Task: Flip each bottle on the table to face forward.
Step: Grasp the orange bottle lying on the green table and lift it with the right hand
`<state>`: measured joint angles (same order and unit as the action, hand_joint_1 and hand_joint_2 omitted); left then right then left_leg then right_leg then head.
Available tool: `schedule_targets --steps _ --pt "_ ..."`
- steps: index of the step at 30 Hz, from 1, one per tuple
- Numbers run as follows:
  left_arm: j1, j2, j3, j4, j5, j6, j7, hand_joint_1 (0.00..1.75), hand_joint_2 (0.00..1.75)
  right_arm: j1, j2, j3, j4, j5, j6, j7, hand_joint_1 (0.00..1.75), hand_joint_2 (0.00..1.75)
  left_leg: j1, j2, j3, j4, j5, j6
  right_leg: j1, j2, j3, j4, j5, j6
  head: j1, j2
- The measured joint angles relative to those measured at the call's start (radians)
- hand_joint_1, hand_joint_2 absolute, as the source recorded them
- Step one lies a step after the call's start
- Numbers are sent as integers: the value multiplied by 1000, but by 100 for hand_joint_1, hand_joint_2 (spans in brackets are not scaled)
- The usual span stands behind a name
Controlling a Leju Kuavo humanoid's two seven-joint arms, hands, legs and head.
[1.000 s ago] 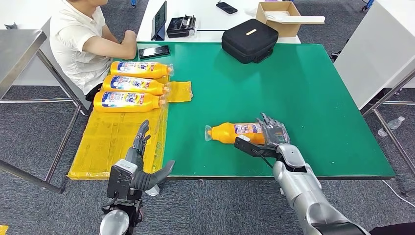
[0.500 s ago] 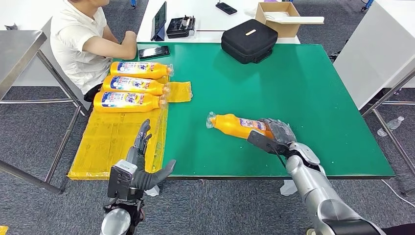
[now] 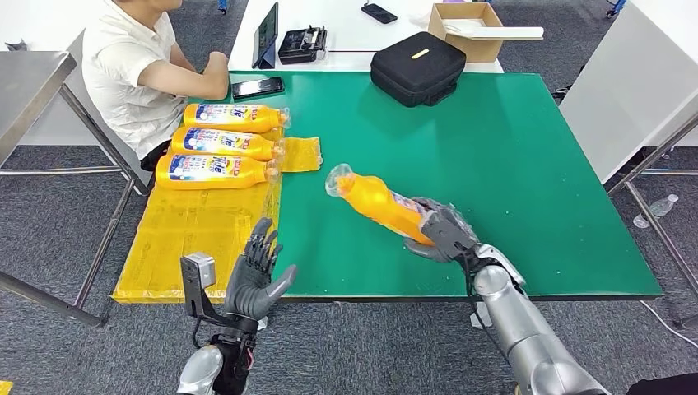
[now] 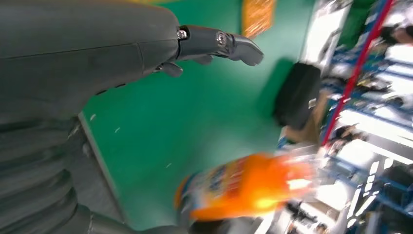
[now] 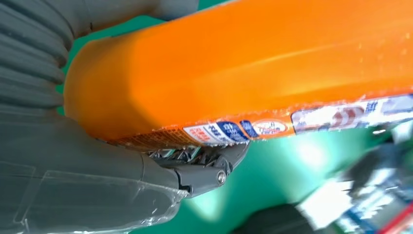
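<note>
Right hand (image 3: pixel 440 234) grips orange bottle (image 3: pixel 379 202), cap far-left.

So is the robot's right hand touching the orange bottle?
Touching. The right wrist view shows the right hand wrapped against the orange bottle; the head view shows it gripping the base.

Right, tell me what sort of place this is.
Probably a lab or office test space: grey carpet, a green-topped work table, a person seated beside it, and a white desk behind with a phone and cardboard box.
</note>
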<state>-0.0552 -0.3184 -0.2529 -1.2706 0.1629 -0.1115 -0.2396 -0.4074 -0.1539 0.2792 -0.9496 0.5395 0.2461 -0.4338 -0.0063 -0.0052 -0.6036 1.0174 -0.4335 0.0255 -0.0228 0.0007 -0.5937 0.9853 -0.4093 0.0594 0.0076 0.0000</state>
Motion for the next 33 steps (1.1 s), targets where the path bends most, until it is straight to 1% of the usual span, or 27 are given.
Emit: schedule_targets --steps 3,6,10,18,26,33 --pt "-17 0 -14 55 -10 -6 -22 0 175 -12 30 67 -22 -33 -4 2 175 175 0 -2 0 0 0 0 0 -1 0 0 0 0 0 0" --pt "-28 2 -31 77 -84 24 -42 0 175 -12 57 119 -49 -78 2 11 175 175 0 -3 -1 0 0 0 0 -1 0 0 0 0 0 0" --pt "-43 4 -54 88 -180 72 -63 0 175 -9 85 174 -86 -108 2 40 175 175 0 -3 -1 0 0 0 0 -1 0 0 0 0 0 0" --pt "-62 5 -81 75 -291 154 -116 0 175 -7 142 268 -100 -112 -15 79 175 175 0 -3 -1 0 0 0 0 -1 -1 0 0 0 0 0" --pt "-60 6 -96 11 -270 151 -122 0 175 -1 156 316 -98 -111 -37 83 175 175 0 -3 -1 0 0 0 0 -1 -1 0 0 0 0 0" --pt "-57 8 -101 -24 -175 112 -94 0 175 31 173 336 -110 -99 -67 74 175 175 0 -3 -1 0 0 0 0 -1 -1 0 0 0 0 0"
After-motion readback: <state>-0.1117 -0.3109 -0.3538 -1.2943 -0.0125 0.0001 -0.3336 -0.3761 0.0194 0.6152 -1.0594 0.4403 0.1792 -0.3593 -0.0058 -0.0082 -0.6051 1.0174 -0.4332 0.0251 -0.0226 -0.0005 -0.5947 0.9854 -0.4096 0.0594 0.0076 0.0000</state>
